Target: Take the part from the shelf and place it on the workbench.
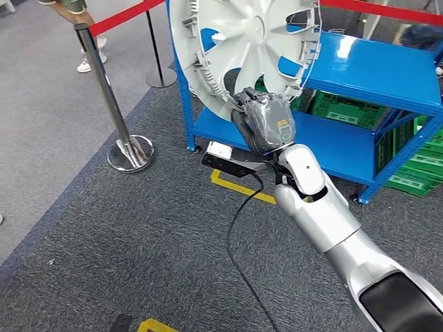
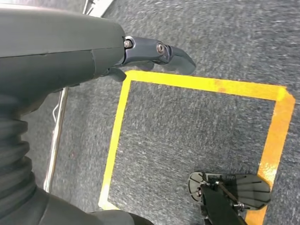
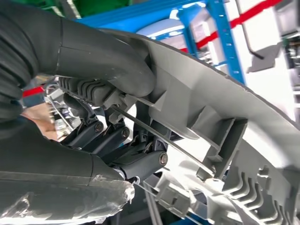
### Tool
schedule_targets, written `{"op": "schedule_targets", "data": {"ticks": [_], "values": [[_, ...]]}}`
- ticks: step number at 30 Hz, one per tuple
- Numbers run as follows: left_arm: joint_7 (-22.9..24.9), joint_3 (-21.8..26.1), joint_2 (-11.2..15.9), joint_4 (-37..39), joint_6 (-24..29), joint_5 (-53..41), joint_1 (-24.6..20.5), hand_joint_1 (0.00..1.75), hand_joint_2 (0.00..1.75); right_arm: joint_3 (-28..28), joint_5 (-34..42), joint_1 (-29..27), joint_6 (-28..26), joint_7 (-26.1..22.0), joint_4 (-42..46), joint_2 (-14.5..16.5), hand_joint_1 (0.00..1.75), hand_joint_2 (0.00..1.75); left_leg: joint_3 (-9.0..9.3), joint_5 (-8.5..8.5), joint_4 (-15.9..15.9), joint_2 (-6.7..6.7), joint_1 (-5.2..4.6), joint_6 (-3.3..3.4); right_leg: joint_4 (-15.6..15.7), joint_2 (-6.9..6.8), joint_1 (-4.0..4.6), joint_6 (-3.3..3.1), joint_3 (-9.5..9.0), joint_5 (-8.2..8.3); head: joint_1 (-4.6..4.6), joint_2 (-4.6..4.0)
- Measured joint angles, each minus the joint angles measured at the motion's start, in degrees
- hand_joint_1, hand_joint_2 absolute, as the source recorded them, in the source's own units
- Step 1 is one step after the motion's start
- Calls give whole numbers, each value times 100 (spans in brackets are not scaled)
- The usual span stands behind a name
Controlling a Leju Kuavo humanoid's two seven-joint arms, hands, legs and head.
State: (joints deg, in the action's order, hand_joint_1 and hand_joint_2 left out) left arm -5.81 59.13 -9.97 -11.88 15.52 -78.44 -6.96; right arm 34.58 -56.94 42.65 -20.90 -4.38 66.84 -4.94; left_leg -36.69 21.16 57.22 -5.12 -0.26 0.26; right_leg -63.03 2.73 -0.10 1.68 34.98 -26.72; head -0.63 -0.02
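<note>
A humanoid robot's right hand [image 1: 265, 122] grips the lower rim of a large grey wheel cover [image 1: 246, 48], holding it upright in the air in front of a blue shelf [image 1: 376, 72]. Seen from the wrist, the thumb lies over the cover's outer edge while the darker fingers [image 3: 141, 161] curl into the ribbed back of the part [image 3: 219, 122], clamping the rim between them. The cover stands clear of the shelf boards, its spoked face turned toward the robot, with blue metal showing through its openings. Green crates [image 1: 345, 109] sit on the lower level of the shelf and on the floor at the right.

The left hand [image 2: 155, 54] hangs over the dark carpet, above a yellow line [image 2: 212, 86] marked on the floor; its fingers are extended and hold nothing.

To the left, a chrome post [image 1: 112, 111] carries a red barrier belt [image 1: 122, 17], and a person's shoes [image 1: 91, 59] stand beyond it. A black cable [image 1: 235, 235] trails across the carpet near the arm.
</note>
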Motion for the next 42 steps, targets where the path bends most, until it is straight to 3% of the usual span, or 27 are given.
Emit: {"op": "schedule_targets", "data": {"ticks": [2,4,5,7,9,11,12,13,15,17,19,20,22,24,26,27,29,31,33,34,35,37,39,41,42], "values": [[0,-1,-2,0,1,-8,-2,0,175,-1,-7,18,-1,-3,7,0,175,175,-63,-54,7,-100,18,-60,367,138,-1,-3,-179,69,-4,0],[0,-1,3,-1,1,-11,15,0,175,1,-16,25,1,-11,17,1,175,175,-122,-117,-7,-206,38,-136,395,57,8,-6,-168,103,-4,0],[1,-1,9,-1,1,-11,28,0,175,2,-16,28,3,-13,24,2,175,175,-146,-112,0,-193,30,-170,408,-1,-2,-26,-163,128,-4,0],[2,-1,10,-2,2,-13,35,0,175,3,-14,37,10,-10,35,1,175,175,-284,99,268,41,3,-243,446,-137,-37,-70,-155,182,-57,0],[4,-3,3,-3,2,-15,25,0,175,1,-14,41,16,-7,39,-8,175,175,-581,506,963,343,17,-312,453,-277,-40,-91,-131,205,-108,0],[4,-3,4,-3,1,-15,26,0,175,0,-16,37,21,-6,39,-16,175,175,-792,715,1529,432,51,-357,452,-426,-41,-85,-110,215,-113,0],[4,-3,5,-3,1,-15,29,0,175,0,-17,37,25,-6,39,-19,175,175,-759,673,1542,447,68,-372,451,-500,-44,-79,-105,219,-113,0],[4,-3,5,-3,1,-14,32,0,175,0,-18,39,30,-6,39,-20,175,175,-607,538,1320,478,82,-384,450,-569,-48,-70,-104,221,-114,0],[4,-3,3,-3,1,-15,22,0,175,-1,-22,56,37,-10,43,-22,175,175,-151,244,570,712,77,-402,434,-686,-34,-27,-98,215,-120,0],[4,-5,-6,-3,1,-16,3,0,175,-5,-31,89,45,-17,49,-33,175,175,85,138,98,889,48,-318,413,-792,5,34,-76,206,-116,0],[4,-5,-9,-3,2,-16,4,0,175,-7,-41,107,55,-26,50,-44,175,175,63,133,35,795,26,-179,419,-913,18,86,-75,202,-105,0],[4,-5,-7,-3,2,-15,16,0,175,-5,-45,107,60,-29,50,-44,175,175,50,122,30,735,25,-136,406,-895,3,118,-72,178,-105,0],[4,-5,-3,-3,3,-14,27,0,175,-3,-47,107,69,-33,50,-50,175,175,38,94,19,611,35,-53,126,-645,-32,160,44,-31,-99,0],[4,-5,-7,-3,3,-14,15,0,175,-3,-51,101,74,-34,49,-71,175,175,27,76,16,478,37,-2,-606,-353,-37,160,364,-416,-85,0],[4,-5,-11,-3,1,-14,13,0,175,-2,-61,85,80,-34,48,-90,175,175,19,63,17,327,32,16,-1229,-285,-23,144,655,-623,-78,0],[4,-4,-11,-3,1,-14,19,0,175,-1,-67,78,84,-34,48,-93,175,175,19,58,18,250,31,16,-1264,-279,-21,133,679,-574,-77,0],[4,-4,-11,-3,0,-14,28,0,175,0,-73,79,88,-34,48,-94,175,175,19,45,23,93,37,0,-698,-189,-39,115,417,-211,-76,0],[4,-5,-12,-3,-3,-14,25,0,175,0,-75,85,88,-34,48,-99,175,175,-12,25,46,-55,35,-44,32,63,-81,113,62,66,-79,0],[4,-5,-11,-3,-5,-15,28,0,175,2,-80,78,86,-37,48,-104,175,175,-74,-15,54,-176,52,-114,299,187,-89,107,-60,103,-81,0],[4,-5,-11,-3,-5,-16,39,0,175,5,-83,75,85,-38,48,-105,175,175,-103,-41,46,-237,71,-153,313,140,-77,90,-60,114,-82,0],[4,-5,-10,-3,-5,-16,54,0,175,8,-83,75,84,-39,48,-104,175,175,-126,-53,38,-245,83,-188,320,80,-71,58,-51,132,-79,0],[4,-5,-11,-3,-5,-18,74,0,175,10,-81,77,79,-34,48,-103,175,175,-235,78,210,-7,64,-249,354,-53,-72,-16,-53,171,-108,0],[4,-7,-13,-3,-5,-26,67,0,175,5,-81,70,72,-30,48,-110,175,175,-518,424,820,336,45,-286,375,-193,-62,-57,-50,192,-141,0],[4,-9,-13,-3,-5,-35,62,0,175,2,-82,47,67,-30,48,-119,175,175,-820,693,1503,431,56,-302,375,-344,-49,-65,-43,194,-143,0],[5,-9,-13,-3,-6,-39,62,0,175,2,-82,33,66,-30,48,-122,175,175,-866,701,1631,440,59,-302,375,-415,-45,-66,-42,193,-144,0]]}}
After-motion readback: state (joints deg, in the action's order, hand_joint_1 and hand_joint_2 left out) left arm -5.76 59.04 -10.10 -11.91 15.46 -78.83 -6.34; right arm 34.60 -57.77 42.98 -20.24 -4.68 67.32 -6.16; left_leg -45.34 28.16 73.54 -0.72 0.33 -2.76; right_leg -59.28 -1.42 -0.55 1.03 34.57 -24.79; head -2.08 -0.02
